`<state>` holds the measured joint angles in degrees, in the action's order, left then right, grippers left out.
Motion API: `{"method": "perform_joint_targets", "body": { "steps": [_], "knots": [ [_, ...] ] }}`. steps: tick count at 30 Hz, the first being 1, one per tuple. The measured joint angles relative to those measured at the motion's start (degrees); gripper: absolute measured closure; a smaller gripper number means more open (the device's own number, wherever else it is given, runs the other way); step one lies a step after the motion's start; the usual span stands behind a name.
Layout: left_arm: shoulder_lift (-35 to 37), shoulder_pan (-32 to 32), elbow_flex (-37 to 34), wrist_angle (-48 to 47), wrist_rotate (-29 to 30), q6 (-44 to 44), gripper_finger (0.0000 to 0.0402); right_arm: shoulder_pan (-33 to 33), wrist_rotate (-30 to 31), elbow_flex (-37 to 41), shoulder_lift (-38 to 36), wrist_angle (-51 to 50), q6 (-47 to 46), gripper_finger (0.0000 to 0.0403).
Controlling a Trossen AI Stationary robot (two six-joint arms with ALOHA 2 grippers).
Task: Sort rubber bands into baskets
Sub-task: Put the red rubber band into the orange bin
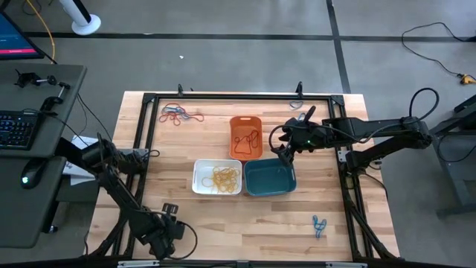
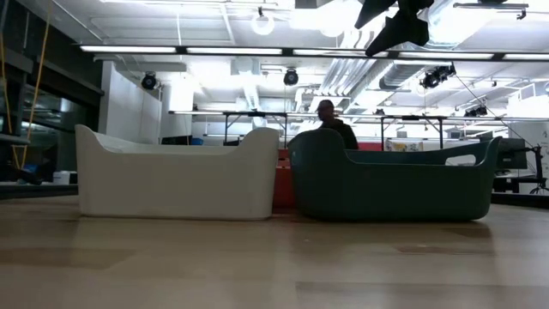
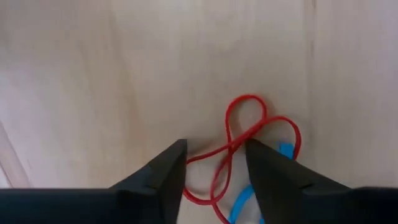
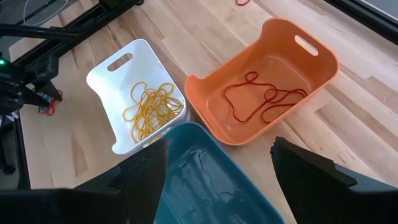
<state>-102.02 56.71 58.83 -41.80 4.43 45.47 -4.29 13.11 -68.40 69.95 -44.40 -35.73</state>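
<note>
Three baskets stand mid-table: orange holding red rubber bands, white holding yellow bands, and teal. My right gripper is open and empty above the teal basket's far rim. My left gripper is open and low over the table's left side. Its fingers stand on either side of a twisted red band, which lies flat on the wood over a blue band.
A tangle of red and blue bands lies at the far left. A few blue bands lie near the right front. A black frame rims the work area. A person shows in the room behind.
</note>
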Motion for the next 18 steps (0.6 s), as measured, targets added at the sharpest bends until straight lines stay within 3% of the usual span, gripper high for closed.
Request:
{"method": "perform_joint_targets", "body": {
  "steps": [8,18],
  "knots": [
    [0.22,-1.61,0.00,-0.48,-0.01,0.83,0.0384,0.00,0.15,0.00,-0.02,0.00,0.16,0.0128],
    [11.93,-4.57,0.00,-6.36,0.23,3.95,0.0401,0.00,0.17,0.00,-0.02,0.00,0.17,0.0128]
  ]
}}
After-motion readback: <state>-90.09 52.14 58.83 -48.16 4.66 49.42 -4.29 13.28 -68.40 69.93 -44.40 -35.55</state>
